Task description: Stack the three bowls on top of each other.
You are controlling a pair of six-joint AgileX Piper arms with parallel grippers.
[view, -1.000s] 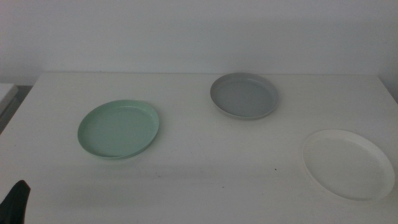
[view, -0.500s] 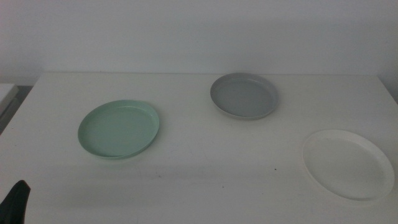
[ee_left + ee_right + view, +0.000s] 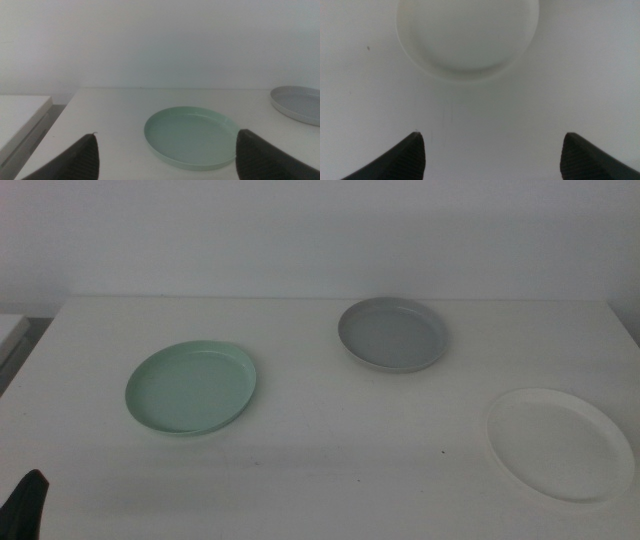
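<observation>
On the white table (image 3: 300, 440) lie three shallow round dishes, all apart from each other, nothing stacked yet. The mint green matte plastic bowl (image 3: 191, 388) is at the left side, the grey matte plastic bowl (image 3: 392, 333) is farther back near the middle, and the white matte plastic bowl (image 3: 559, 442) is at the right, near the front edge.

The left claw (image 3: 165, 157) waits raised at the near left corner of the table, its jaws spread wide, with the green bowl just ahead between them and nothing gripped. The right claw (image 3: 492, 155) hangs above the table and looks down; its jaws are also spread and empty, and the white bowl sits a little beyond them.

I judge the step in hand is the first reach for a bowl. To do it well, a claw should come to the near rim, put one jaw inside and one outside the low wall, and close there firmly. The rims are low, so the lower jaw must nearly touch the table. Then lift the bowl level, centre it over another bowl, and release only when it rests inside.
</observation>
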